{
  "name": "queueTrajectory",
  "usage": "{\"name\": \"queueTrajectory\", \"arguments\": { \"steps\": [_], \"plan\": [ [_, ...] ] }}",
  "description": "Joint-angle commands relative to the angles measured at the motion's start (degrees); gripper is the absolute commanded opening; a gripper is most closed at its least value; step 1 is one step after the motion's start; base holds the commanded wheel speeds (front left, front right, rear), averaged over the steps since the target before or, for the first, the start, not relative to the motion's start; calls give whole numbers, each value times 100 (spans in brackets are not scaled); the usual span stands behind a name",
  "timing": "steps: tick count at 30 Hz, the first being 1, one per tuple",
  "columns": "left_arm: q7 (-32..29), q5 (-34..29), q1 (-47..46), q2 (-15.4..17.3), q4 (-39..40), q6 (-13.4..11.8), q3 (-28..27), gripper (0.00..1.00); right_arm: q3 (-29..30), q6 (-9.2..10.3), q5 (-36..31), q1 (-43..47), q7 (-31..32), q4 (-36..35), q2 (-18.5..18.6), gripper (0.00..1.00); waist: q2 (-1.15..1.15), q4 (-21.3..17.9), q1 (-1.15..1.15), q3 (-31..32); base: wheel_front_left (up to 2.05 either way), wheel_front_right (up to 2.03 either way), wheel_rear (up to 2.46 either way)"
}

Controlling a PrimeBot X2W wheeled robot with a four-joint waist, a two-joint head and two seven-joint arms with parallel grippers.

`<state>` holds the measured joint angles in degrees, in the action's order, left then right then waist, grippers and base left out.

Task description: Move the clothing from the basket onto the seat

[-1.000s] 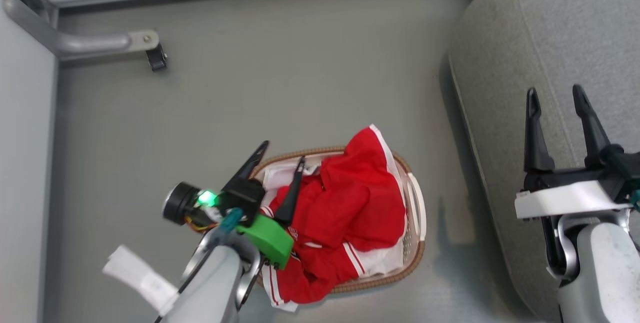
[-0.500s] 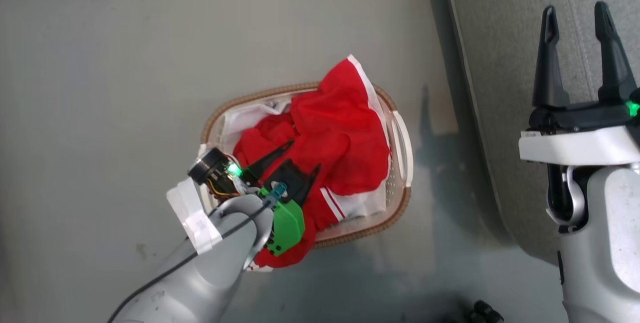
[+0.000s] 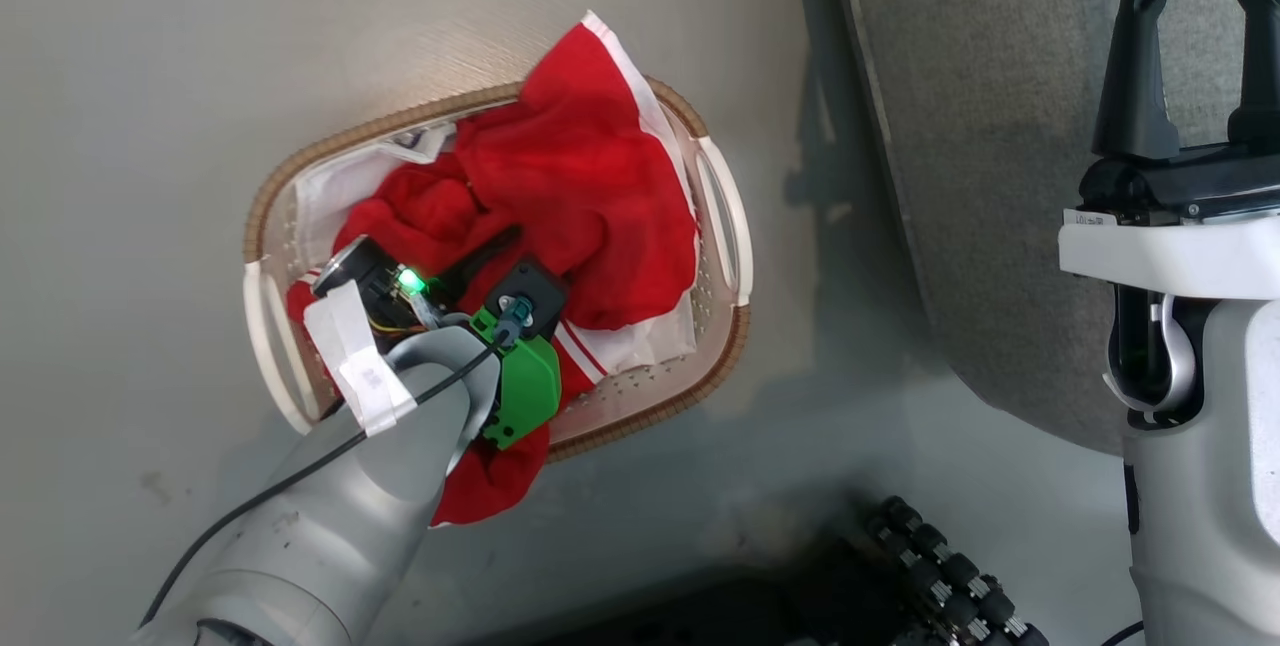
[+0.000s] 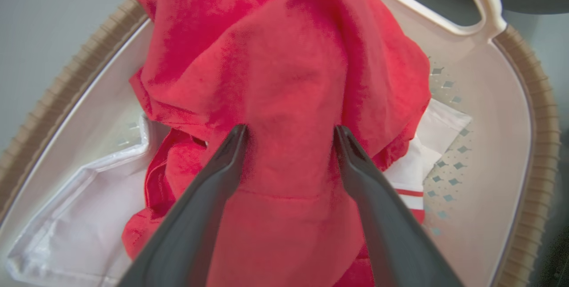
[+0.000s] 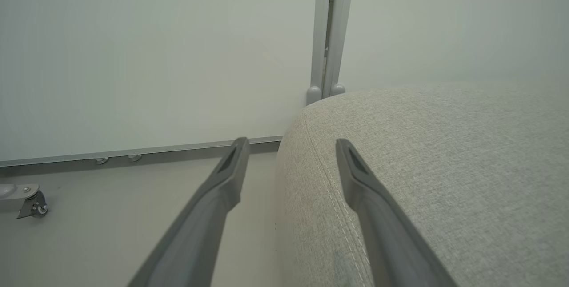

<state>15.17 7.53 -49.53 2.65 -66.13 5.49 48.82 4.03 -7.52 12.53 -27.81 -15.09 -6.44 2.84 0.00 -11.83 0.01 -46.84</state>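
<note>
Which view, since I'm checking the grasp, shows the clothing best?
The left wrist view: the clothing bulges between the fingers of the open left gripper, its folds clear. The head view shows it heaped in the basket, partly covered by that gripper. The right wrist view faces the seat.

Soft, even indoor light fills every view, fairly bright, without hard glare. In the head view the basket and seat cast blurred shadows on the floor, and the bottom edge falls dark. The left wrist view is grainy, the clothing a saturated red. Both wrist views bow at the edges; the fingers blur near the lens.
</note>
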Motion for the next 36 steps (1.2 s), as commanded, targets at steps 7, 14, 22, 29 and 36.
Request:
{"name": "queueTrajectory", "arguments": {
  "steps": [7,14,22,29,36],
  "plan": [
    [-26,143,-359,41,-308,-233,64,100,-58,6,123,-145,-12,-35,11,100,0,-334,-1,-459,0,0,0],
    [-2,273,-358,39,-223,-159,162,0,-56,5,85,-153,-12,25,12,100,0,-258,-1,-425,0,0,0],
    [4,451,-27,92,576,-179,60,0,-21,6,-101,-39,-12,207,12,100,0,21,-1,-25,0,0,0],
    [6,388,375,321,1584,-134,-131,0,-2,6,-385,211,-12,473,15,100,0,448,-1,671,0,0,0],
    [6,120,644,473,2262,6,14,0,19,6,-679,631,-12,837,17,100,0,844,-1,1595,0,0,0]
  ]
}}
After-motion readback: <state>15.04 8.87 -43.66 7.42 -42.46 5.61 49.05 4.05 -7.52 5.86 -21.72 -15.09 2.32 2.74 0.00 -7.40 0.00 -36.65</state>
